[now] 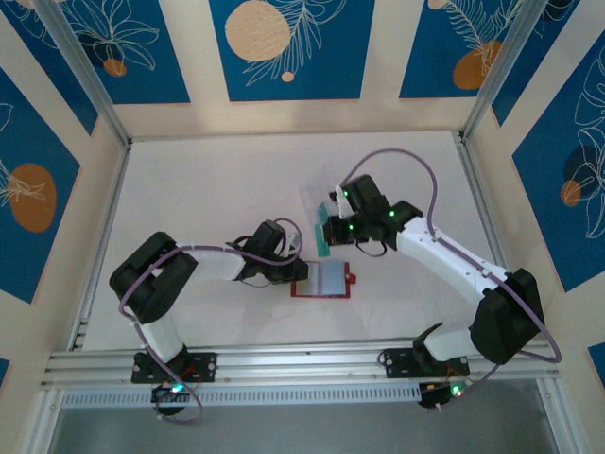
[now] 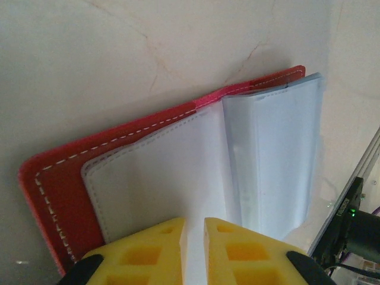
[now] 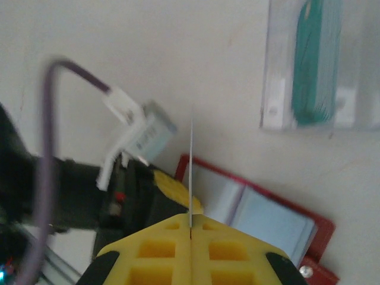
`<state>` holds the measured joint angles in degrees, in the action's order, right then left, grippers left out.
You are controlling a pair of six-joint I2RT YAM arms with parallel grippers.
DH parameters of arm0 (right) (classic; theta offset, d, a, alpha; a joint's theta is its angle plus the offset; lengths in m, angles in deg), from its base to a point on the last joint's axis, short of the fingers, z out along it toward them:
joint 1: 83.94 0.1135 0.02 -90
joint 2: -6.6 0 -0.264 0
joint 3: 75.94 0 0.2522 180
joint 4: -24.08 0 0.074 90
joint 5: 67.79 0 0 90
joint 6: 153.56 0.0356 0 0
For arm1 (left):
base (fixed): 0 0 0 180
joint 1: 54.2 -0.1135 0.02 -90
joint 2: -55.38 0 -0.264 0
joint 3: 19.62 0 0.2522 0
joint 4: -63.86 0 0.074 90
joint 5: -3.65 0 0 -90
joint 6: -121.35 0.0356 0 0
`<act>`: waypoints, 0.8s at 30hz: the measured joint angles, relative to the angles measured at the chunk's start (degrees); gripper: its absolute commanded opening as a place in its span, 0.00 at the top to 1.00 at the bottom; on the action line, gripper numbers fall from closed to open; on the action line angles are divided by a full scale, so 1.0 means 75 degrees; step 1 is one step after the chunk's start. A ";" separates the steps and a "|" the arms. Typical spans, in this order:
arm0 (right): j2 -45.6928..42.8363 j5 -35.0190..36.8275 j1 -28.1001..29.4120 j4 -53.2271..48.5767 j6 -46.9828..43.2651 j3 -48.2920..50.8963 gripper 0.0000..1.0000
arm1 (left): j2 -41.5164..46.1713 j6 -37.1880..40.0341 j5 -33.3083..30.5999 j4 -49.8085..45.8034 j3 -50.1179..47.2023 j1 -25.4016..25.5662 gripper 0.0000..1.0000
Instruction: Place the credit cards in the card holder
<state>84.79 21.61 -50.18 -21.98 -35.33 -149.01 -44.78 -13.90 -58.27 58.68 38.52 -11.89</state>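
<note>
Edgewise, the right gripper [image 3: 190, 227] pinches a thin credit card [image 3: 191, 169].

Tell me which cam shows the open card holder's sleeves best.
Left wrist: card holder close up, open, red cover and clear sleeves plain. Top external: small, distant. Right wrist: blurred, partly behind the right end effector.

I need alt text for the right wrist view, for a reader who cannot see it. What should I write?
The right gripper is shut on a card, seen edge-on as a thin line, with an open red wallet on the white table beyond. A clear case of teal cards lies at upper right; the left arm is at left.
</note>
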 measured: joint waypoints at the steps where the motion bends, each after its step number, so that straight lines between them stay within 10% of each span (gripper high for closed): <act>1: -0.0012 -0.0274 -0.0038 0.0329 0.0128 0.0411 1.00 | 0.0000 0.0029 -0.0003 -0.0009 0.0000 0.0000 0.84; 24: 0.0976 -0.3322 -0.1364 0.2337 0.0901 0.2754 1.00 | 0.0047 0.0111 -0.0067 -0.0090 -0.0020 0.0000 0.84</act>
<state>92.11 -3.30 -60.41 -4.45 -28.58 -128.36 -44.43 -13.07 -58.78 58.00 38.37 -11.89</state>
